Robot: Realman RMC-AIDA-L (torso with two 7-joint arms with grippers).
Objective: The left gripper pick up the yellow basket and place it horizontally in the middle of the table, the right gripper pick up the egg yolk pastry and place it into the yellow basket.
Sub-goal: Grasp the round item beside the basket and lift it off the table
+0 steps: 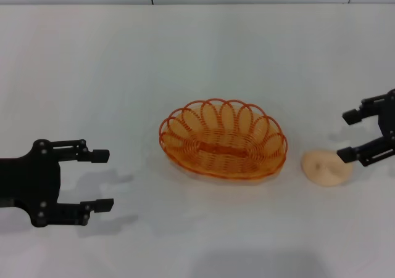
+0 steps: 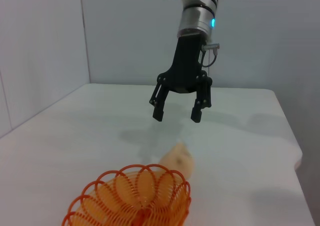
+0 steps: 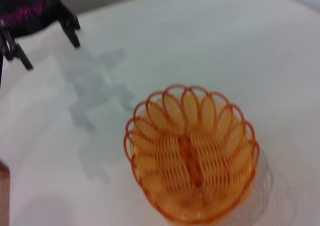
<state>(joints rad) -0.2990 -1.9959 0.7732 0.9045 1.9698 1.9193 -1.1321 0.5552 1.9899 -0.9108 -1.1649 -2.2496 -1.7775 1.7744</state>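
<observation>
Orange-yellow wire, looped into a scalloped rim, forms the oval basket (image 1: 223, 139) standing upright and crosswise in the middle of the plain white desk (image 1: 123, 68). Just beside it on the right lies the small domed peach-beige egg yolk pastry (image 1: 325, 167), untouched. Over the pastry hovers the black right pincer (image 1: 349, 135), fingers spread, holding nothing. Well apart on the left, the black left pincer (image 1: 103, 180) hangs spread and empty.
</observation>
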